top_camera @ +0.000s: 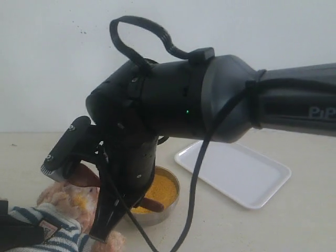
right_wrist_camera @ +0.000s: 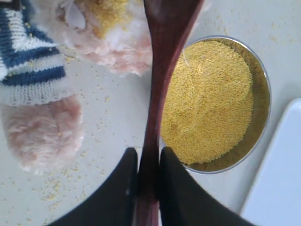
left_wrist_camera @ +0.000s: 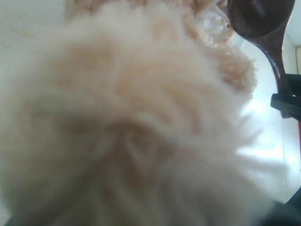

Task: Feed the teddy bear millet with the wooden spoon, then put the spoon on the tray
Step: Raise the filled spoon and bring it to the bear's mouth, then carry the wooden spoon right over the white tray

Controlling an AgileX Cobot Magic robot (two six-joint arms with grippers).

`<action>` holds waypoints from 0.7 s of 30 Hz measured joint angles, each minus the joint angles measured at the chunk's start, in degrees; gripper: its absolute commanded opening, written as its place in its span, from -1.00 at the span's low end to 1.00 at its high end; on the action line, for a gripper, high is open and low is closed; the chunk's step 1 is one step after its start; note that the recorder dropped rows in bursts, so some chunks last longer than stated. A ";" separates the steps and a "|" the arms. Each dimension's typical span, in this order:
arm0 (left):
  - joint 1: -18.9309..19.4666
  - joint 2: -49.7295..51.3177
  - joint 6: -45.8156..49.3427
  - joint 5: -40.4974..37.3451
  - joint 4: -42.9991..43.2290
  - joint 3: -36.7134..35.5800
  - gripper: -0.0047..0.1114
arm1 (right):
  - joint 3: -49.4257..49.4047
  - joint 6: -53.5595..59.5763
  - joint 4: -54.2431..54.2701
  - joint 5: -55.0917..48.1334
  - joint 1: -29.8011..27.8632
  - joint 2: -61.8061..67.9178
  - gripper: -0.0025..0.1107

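Observation:
The wooden spoon (right_wrist_camera: 157, 94) is clamped by its handle between the fingers of my right gripper (right_wrist_camera: 148, 165). Its bowl (top_camera: 84, 176) hangs over the teddy bear's face (top_camera: 68, 197), and it also shows beside the fur in the left wrist view (left_wrist_camera: 263, 23). Yellow grains lie on the bear's muzzle (right_wrist_camera: 110, 14). The teddy bear (right_wrist_camera: 33, 61) lies on its back in its striped shirt. Millet (right_wrist_camera: 207, 99) fills the steel bowl (right_wrist_camera: 264, 117) beside the handle. The tray (top_camera: 233, 173) sits empty to the right. Bear fur (left_wrist_camera: 131, 117) fills the left wrist view and hides the left jaws.
Loose millet grains are scattered on the tabletop (right_wrist_camera: 47, 193) around the bear's arm. The right arm (top_camera: 210, 100) crosses most of the exterior view, and its cable (top_camera: 194, 184) hangs down in front of the bowl (top_camera: 168, 207). A white wall stands behind.

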State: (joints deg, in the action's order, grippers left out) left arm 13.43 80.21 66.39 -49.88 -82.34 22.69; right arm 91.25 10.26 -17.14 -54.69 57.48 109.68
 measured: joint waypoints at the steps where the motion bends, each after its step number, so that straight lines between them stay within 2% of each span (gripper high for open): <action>1: 0.00 0.00 0.00 0.00 0.00 0.00 -0.85 | 0.00 -0.65 -1.27 -0.29 0.35 0.00 -0.96; 18: 0.00 0.00 0.00 0.00 0.00 0.00 -0.85 | 0.00 -5.63 -8.27 -2.58 2.39 0.00 -0.96; 21: 0.00 0.00 0.15 0.00 0.00 0.00 -0.85 | 0.00 -5.73 -5.78 0.60 -0.37 0.00 -0.96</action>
State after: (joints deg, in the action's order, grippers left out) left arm 13.43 80.21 66.53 -49.88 -82.34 22.69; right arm 91.25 4.53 -22.92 -54.09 57.10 109.68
